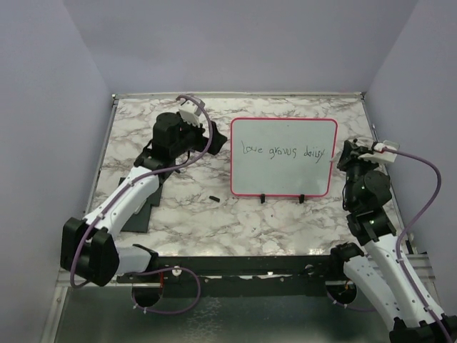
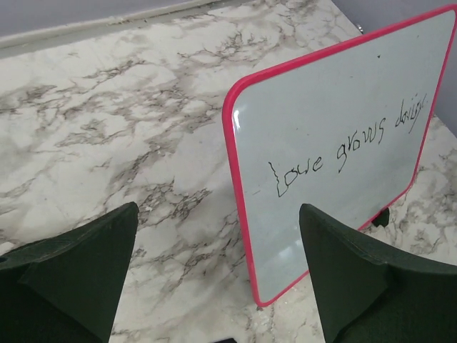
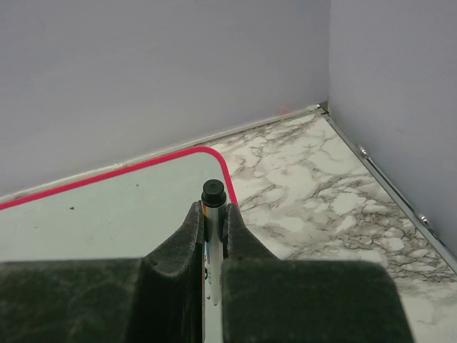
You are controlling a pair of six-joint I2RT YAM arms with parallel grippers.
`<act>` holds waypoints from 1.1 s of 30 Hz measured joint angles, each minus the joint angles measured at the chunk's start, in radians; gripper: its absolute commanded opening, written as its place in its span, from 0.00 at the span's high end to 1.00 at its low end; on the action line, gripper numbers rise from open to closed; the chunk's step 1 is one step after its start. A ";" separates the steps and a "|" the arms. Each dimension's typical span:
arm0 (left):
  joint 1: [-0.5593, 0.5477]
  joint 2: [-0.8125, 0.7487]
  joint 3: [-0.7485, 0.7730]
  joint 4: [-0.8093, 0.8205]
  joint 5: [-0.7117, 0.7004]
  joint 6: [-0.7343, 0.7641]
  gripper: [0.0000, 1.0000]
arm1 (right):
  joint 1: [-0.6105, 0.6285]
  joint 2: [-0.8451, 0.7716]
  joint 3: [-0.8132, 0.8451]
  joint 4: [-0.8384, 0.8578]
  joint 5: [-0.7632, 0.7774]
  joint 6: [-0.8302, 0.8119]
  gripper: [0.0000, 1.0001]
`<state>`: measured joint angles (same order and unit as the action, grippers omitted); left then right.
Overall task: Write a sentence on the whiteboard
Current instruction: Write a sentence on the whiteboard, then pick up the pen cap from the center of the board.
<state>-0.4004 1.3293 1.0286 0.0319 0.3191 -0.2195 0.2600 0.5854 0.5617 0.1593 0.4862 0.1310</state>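
The whiteboard (image 1: 283, 175) stands upright on the marble table, its pink frame all round and two black clips (image 1: 263, 199) on its bottom edge. The sentence (image 1: 282, 151) crosses it in thin dark handwriting, "Love grows daily". My left gripper (image 1: 207, 139) hovers just off the board's left edge, open and empty; its wrist view shows the whiteboard (image 2: 335, 107) and the sentence (image 2: 343, 146) beyond the left gripper (image 2: 218, 211). My right gripper (image 1: 350, 153) sits at the board's right edge. In its wrist view the right gripper (image 3: 213, 211) is shut on a white marker (image 3: 213, 194) in front of the whiteboard (image 3: 107, 207).
A dark flat pad (image 1: 143, 204) lies under the left arm at the table's left. A small black piece (image 1: 213, 196) rests on the marble left of the board's bottom corner. Lavender walls close in the table on three sides, with a metal rail (image 3: 400, 200) along the right.
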 measured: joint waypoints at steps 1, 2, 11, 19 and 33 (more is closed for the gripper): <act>0.000 -0.034 -0.017 -0.007 -0.013 0.016 0.07 | 0.000 -0.003 0.000 -0.003 -0.006 0.000 0.99; 0.000 -0.066 -0.032 -0.008 -0.022 0.029 0.09 | 0.000 -0.006 0.000 -0.006 -0.010 0.001 0.99; -0.035 -0.375 -0.285 -0.060 -0.040 0.222 0.11 | 0.000 -0.048 0.008 -0.031 -0.067 0.031 0.99; -0.220 -0.378 -0.368 -0.099 -0.197 0.401 0.08 | 0.000 -0.048 0.038 -0.078 -0.212 0.083 0.99; -0.382 -0.137 -0.423 -0.117 -0.467 0.613 0.30 | 0.000 -0.068 0.093 -0.272 -0.409 0.169 0.99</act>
<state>-0.7822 1.1927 0.6052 -0.0856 -0.1482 0.3931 0.2600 0.5179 0.6552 -0.1127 0.0776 0.3004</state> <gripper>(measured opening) 0.721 0.057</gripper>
